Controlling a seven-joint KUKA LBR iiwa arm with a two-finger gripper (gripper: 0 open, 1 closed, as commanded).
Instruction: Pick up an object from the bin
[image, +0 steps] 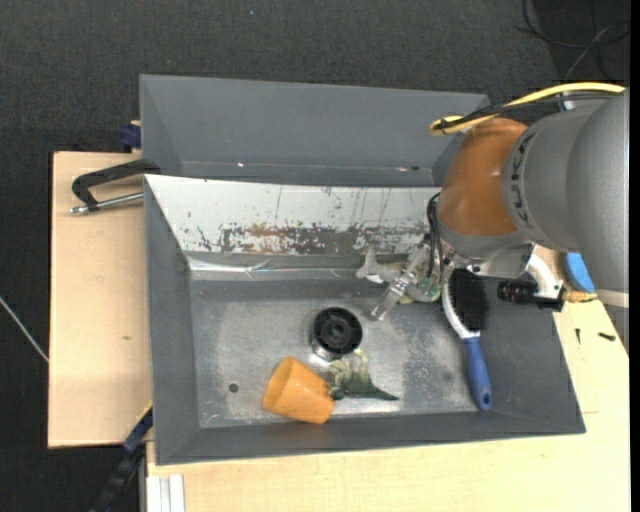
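My gripper hangs over the bin floor near the back wall, right of the middle. Its two metal fingers stand apart, open, with nothing between them. A black round cap-like thing lies just below and to the left of the fingertips, apart from them. A brush with a black bristle head and a blue handle lies to the right of the gripper, along the bin's right slope.
An orange cup lies on its side at the front of the bin. A small green and whitish thing rests against its right side. The arm with its orange cover reaches in over the back right corner.
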